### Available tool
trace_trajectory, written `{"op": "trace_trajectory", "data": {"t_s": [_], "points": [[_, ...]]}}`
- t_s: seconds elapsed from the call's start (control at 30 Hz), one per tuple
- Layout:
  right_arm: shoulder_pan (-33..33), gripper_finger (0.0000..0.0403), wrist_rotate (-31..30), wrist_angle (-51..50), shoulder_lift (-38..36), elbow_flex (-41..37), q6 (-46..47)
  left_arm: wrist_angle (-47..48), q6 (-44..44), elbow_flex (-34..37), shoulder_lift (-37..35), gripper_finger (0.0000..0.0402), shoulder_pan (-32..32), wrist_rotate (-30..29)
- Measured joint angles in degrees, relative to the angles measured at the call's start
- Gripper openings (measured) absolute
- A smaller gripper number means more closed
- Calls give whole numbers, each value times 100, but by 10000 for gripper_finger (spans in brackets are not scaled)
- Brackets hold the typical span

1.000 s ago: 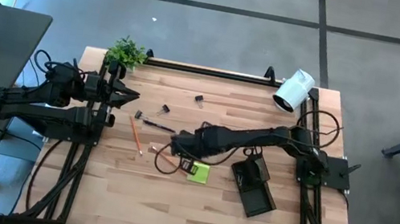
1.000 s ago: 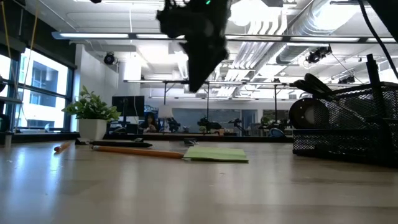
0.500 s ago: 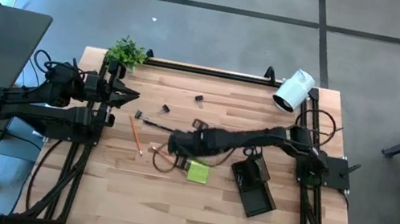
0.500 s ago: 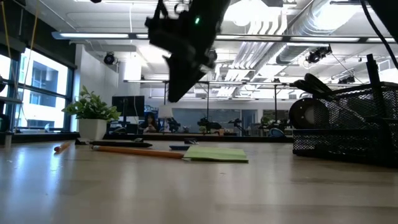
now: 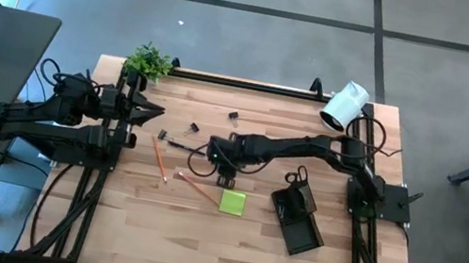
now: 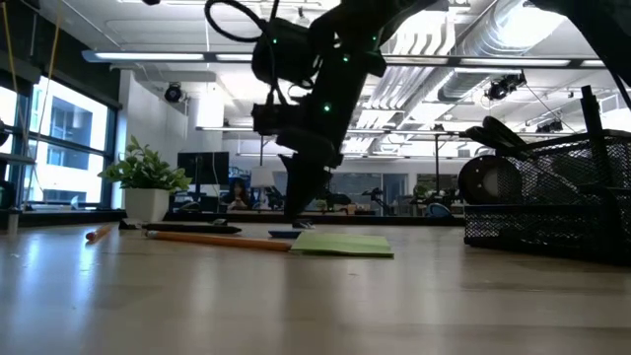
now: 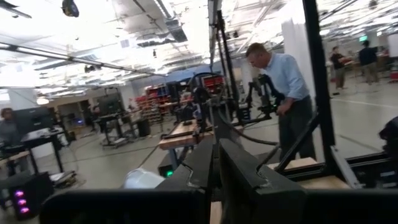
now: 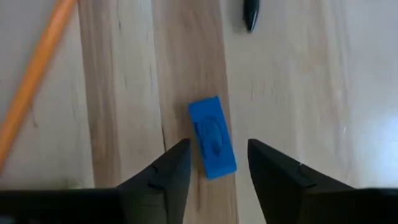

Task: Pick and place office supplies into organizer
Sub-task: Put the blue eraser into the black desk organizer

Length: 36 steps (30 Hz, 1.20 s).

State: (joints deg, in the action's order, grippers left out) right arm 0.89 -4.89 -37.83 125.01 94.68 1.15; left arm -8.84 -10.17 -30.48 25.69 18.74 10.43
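arms: dark, jointed | cables: black, looped | lights: small green

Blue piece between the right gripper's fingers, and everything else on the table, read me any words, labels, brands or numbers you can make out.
No readable text in any view.
Small blue piece: raised mark on its top face, too blurred to read.
Lime-green sticky-note pad: blank.
Organizer: no label visible.
Room behind the table: signs too small to read.

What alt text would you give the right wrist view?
The right gripper, open, hangs above a small blue piece lying flat on the wooden table. An orange pencil and a dark pen tip lie nearby.
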Motion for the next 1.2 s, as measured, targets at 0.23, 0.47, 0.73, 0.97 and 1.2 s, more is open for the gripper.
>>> {"op": "trace_trajectory", "data": {"t_s": [0.23, 0.47, 0.73, 0.97, 1.2], "points": [[33, 171, 89, 167, 2, -3, -235, 5, -57, 2, 86, 19, 0, -108], [66, 172, 176, 298, 265, 6, -406, 9, -55, 2, 78, 19, 0, -108], [66, 150, 106, 152, 295, 20, -423, 11, -152, 2, 81, 19, 0, -136], [66, 109, 324, 30, 299, 28, -466, 52, -160, 2, 81, 19, 0, -215], [61, 80, 390, -65, 304, 28, -437, 53, -160, 2, 81, 19, 0, -215]]}}
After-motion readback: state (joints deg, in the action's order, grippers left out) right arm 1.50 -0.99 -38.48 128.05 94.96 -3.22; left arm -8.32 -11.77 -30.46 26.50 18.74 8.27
